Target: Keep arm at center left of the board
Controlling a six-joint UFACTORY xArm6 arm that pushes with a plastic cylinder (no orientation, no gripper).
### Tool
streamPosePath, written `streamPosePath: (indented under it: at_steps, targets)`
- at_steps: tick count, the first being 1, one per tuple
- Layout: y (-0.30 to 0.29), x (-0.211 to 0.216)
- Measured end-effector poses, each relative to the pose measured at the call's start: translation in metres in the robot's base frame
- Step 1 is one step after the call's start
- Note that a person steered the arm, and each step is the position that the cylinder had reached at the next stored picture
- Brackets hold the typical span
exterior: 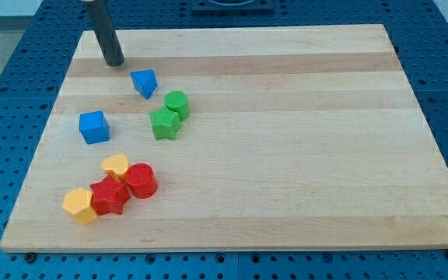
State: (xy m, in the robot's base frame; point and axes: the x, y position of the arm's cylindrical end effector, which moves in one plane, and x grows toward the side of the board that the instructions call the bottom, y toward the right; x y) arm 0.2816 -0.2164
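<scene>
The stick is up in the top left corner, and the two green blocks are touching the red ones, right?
Not quite. In the camera view my tip is near the board's top left, as you said. But the two green blocks sit apart from the red blocks; bare wood lies between them. The reds touch the yellow blocks instead.

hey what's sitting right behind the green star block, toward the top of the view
A green cylinder sits directly behind the green star block, touching it. Its lower front is hidden by the star. Farther up-left are a blue block and my tip.
</scene>
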Motion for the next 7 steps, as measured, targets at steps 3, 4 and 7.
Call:
streamPosePath:
  at_steps: [3, 4, 7]
  targets:
    - [-0.011, 0.0]
    - [-0.015, 0.0]
    - [-0.066, 0.049]
